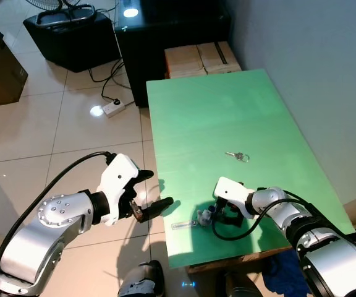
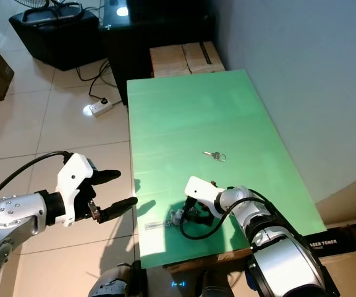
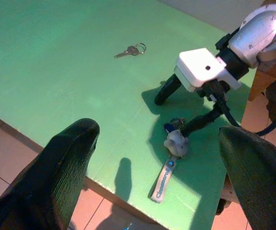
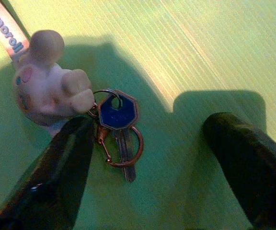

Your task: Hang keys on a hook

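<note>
Keys [image 4: 120, 132] with a toy charm [image 4: 47, 86] lie near the table [image 1: 227, 111] edge, the blue-headed key between the right gripper's [image 4: 147, 158] 2 spread fingers; left gripper [image 1: 148, 193] hovers open, farther left.

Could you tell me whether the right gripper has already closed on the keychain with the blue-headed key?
No, the right gripper is open, its fingers either side of the blue-headed key lying on the green table.

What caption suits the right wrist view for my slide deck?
Open right hand straddling a blue-headed key beside a plush charm on the green table.
</note>
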Tool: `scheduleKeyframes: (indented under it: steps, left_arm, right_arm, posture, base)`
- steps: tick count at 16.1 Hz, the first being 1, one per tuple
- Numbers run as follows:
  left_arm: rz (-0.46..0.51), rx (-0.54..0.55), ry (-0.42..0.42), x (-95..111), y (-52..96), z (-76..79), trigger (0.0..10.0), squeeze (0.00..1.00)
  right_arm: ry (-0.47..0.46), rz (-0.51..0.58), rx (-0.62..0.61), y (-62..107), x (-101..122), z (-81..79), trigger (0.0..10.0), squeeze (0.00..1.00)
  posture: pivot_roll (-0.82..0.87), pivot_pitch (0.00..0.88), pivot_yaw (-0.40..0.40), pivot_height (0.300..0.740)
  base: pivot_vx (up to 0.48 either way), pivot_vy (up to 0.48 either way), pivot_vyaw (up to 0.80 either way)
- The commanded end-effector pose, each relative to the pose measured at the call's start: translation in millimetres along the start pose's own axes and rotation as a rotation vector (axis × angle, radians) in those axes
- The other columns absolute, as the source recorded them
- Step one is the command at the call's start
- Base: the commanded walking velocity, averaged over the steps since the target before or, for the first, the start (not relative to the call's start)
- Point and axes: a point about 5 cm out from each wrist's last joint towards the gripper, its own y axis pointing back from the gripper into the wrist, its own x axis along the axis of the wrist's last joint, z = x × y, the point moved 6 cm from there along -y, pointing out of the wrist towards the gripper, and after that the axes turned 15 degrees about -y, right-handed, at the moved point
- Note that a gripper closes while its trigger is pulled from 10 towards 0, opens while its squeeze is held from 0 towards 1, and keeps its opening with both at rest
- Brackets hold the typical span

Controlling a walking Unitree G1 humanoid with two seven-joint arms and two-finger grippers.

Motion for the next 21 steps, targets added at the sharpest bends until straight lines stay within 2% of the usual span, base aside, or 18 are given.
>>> scheduleKeyframes:
  steps: [1, 4, 10, 21]
  left_arm:
    - [0.004, -0.006, -0.013, 4.0, 2.9, 0.6, 10.0, 0.00]
    - [0.005, -0.011, -0.024, 5.7, 0.9, -1.1, 10.0, 0.00]
    - [0.003, -0.010, -0.038, 5.9, 1.8, -7.1, 10.0, 0.00]
    - [0.014, -0.006, -0.035, 6.0, -3.5, 1.6, 10.0, 0.00]
  right_arm:
    - [-0.023, -0.029, 0.017, 2.1, -6.4, 0.4, 0.0, 0.00]
    - [0.001, -0.064, 0.018, 6.8, -12.4, 4.6, 0.0, 0.00]
    - [-0.014, -0.061, 0.007, 10.5, -12.1, 9.9, 0.0, 0.00]
    - [-0.034, -0.045, 0.030, 13.1, -15.6, 8.0, 0.0, 0.00]
  posture:
    - [0.05, 0.219, 0.069, 0.740]
    - [0.05, 0.211, 0.076, 0.740]
    - [0.04, 0.205, 0.078, 0.740]
    - [0.03, 0.202, 0.069, 0.740]
  base:
    - [0.000, 0.000, 0.00]
    - [0.000, 0.000, 0.00]
    - [0.000, 0.000, 0.00]
    - [0.000, 0.000, 0.00]
